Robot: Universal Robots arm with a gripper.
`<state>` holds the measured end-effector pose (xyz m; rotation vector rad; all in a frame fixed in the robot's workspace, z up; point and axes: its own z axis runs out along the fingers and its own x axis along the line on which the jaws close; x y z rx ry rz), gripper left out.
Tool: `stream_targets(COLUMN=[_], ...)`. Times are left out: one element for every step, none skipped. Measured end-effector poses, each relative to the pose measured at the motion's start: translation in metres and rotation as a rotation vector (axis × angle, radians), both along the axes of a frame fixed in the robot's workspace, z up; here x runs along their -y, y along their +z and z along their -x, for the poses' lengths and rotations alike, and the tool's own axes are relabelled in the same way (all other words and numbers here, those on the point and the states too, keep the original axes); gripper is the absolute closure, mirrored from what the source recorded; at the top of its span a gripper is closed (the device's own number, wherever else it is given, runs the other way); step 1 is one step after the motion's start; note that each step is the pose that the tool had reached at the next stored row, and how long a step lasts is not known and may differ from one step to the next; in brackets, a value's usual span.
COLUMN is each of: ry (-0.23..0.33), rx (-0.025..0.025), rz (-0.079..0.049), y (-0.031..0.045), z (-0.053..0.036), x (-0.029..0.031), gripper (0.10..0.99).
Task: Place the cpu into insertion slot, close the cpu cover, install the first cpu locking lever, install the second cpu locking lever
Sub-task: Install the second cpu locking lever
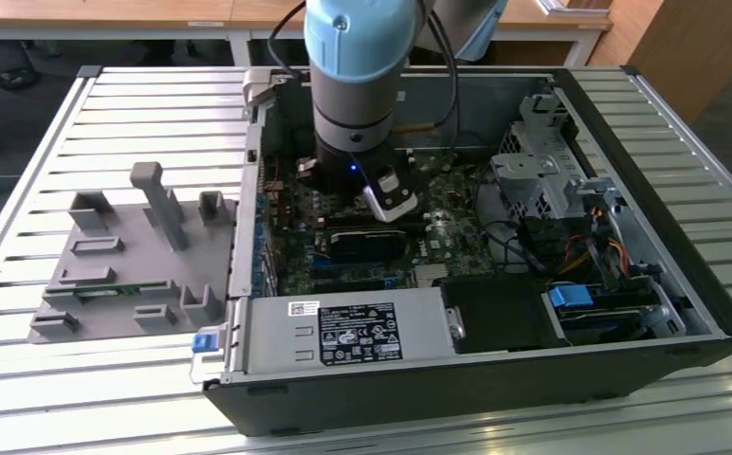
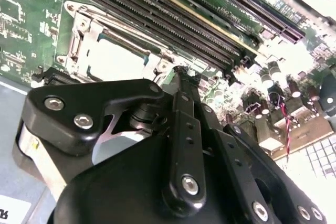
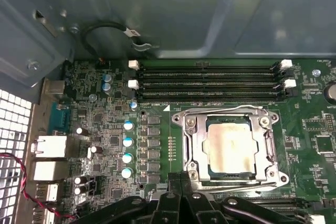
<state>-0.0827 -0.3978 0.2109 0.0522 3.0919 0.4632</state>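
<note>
Left to right in the first wrist view: connector ports (image 3: 47, 148), row of capacitors (image 3: 127, 148), then chip (image 3: 231, 148) seated in socket (image 3: 208, 170), framed by metal cover (image 3: 190, 142) lying flat. Memory slots (image 3: 207, 81) beyond. Gripper (image 3: 181, 182) just beside the cover's near edge, fingers pressed together, grasping nothing. Chip judged light, stiff, fragile underneath: hold by edges only. Cover thin, springy; levers stiff wire, best pushed at the ends.

Light-blue and grey arm (image 1: 356, 76); black end effector (image 2: 178, 77) with silver screws.
</note>
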Motion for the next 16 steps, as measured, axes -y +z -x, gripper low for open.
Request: stream_targets(ry=[0.000,0.000,0.000,0.000,0.000,0.000,0.000,0.000,0.000,0.000,0.000,0.000,0.000,0.000,0.000,0.000], rx=[0.0000,0.0000,-0.0001,-0.0001,0.0000,-0.0001,0.0000,0.0000,0.0000,-0.0001,0.0000,-0.0001,-0.0001,-0.0001,0.0001,0.0001], rz=[0.000,0.000,0.000,0.000,0.000,0.000,0.000,0.000,0.000,0.000,0.000,0.000,0.000,0.000,0.000,0.000], y=[0.0009,0.0022,0.0035,0.0048,0.0061,0.0077,0.0095,0.0114,0.0133,0.0152,0.0169,0.0188,0.0205,0.0214,0.0216,0.0215], z=[0.0000,0.0000,0.0000,0.0000,0.0000,0.0000,0.0000,0.0000,0.0000,0.0000,0.0000,0.0000,0.0000,0.0000,0.0000,0.0000], x=[0.0000,0.0000,0.0000,0.0000,0.0000,0.0000,0.0000,-0.0001,-0.0001,-0.0001,-0.0001,-0.0002,-0.0002,-0.0002,-0.0002,-0.0002], gripper=[0.980,0.980,0.980,0.980,0.980,0.980,0.980,0.980,0.980,0.980,0.980,0.980,0.980,0.980,0.980,0.980])
